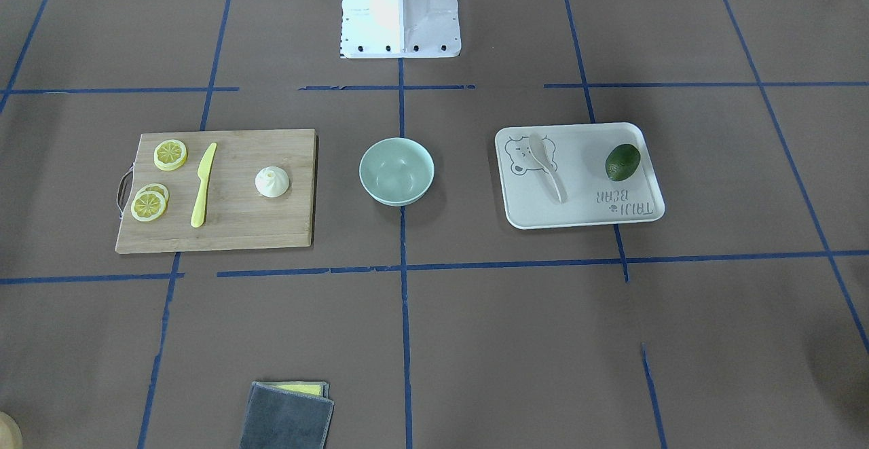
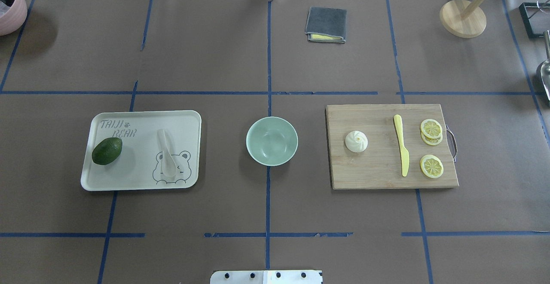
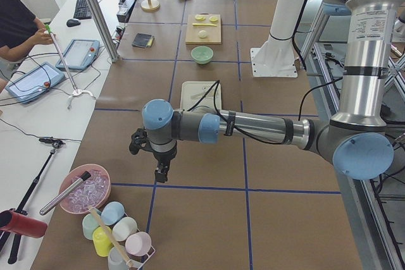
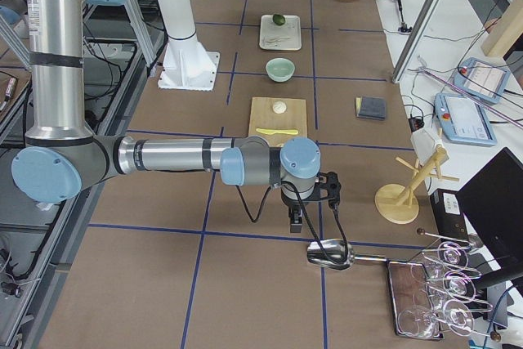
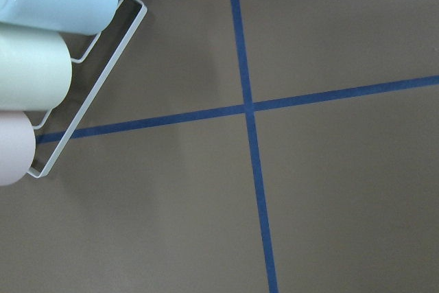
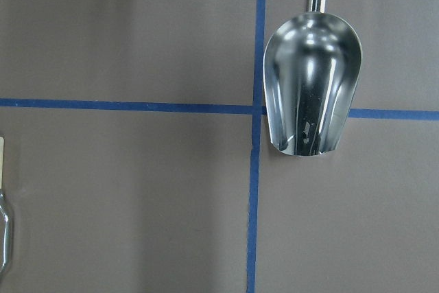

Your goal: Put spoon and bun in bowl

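Overhead exterior: spoon (image 2: 166, 155) lies flat on tray (image 2: 129, 172), so a pinch may skid it; whether left tool (image 3: 161, 174) or right tool (image 4: 296, 220) is open, cannot tell.

On my bench (image 2: 215, 215): one bowl (image 2: 271, 141), one bun (image 2: 356, 141), one spoon (image 2: 166, 154), one avocado (image 2: 107, 151), one tray (image 2: 137, 123), one cutting board (image 2: 378, 172), one yellow knife (image 2: 402, 151), three lemon slices (image 2: 432, 166), one folded cloth (image 2: 325, 22).

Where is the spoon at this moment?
In the overhead view, the spoon lies on the beige tray on the robot's left, between the avocado and the bowl.
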`<state>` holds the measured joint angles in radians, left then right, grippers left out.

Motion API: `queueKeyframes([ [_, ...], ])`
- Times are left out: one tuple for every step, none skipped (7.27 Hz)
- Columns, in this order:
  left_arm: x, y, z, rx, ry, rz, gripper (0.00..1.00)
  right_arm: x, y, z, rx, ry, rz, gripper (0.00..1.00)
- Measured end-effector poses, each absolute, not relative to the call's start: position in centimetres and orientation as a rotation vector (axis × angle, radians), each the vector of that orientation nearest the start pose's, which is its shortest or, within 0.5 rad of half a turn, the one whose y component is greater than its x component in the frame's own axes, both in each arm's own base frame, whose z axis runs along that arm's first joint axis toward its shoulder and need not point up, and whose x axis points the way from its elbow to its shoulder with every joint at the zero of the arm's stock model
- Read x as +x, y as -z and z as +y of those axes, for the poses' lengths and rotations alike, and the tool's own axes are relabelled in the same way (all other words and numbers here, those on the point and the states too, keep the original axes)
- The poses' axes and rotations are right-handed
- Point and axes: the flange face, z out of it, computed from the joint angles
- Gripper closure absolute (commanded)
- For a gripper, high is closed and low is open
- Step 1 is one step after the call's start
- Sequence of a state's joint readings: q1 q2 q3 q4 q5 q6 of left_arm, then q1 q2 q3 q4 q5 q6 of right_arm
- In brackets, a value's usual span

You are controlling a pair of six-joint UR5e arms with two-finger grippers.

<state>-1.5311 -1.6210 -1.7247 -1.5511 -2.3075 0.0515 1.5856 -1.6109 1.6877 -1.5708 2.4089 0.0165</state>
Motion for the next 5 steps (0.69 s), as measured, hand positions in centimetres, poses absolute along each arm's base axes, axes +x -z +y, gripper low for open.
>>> queueKeyframes([
  [-2.9,-52.5,-52.3,0.221,-0.148,0.741,0.00,6.4,-61.0,-48.1,0.081,0.012,-0.839,0.00],
  [0.3,-49.1,-52.4,0.228,-0.131,0.760,0.00,6.1,-60.4,-48.6,0.089,0.022,-0.840,0.00],
  [4.9,-45.5,-52.5,0.208,-0.096,0.793,0.00,5.9,-59.7,-49.2,0.101,0.033,-0.839,0.00],
  [9.3,-42.3,-52.6,0.176,-0.053,0.831,0.00,5.8,-58.6,-50.0,0.120,0.043,-0.839,0.00],
  [13.5,-39.8,-52.3,0.141,-0.014,0.865,0.00,5.7,-57.6,-50.7,0.137,0.052,-0.841,0.00],
])
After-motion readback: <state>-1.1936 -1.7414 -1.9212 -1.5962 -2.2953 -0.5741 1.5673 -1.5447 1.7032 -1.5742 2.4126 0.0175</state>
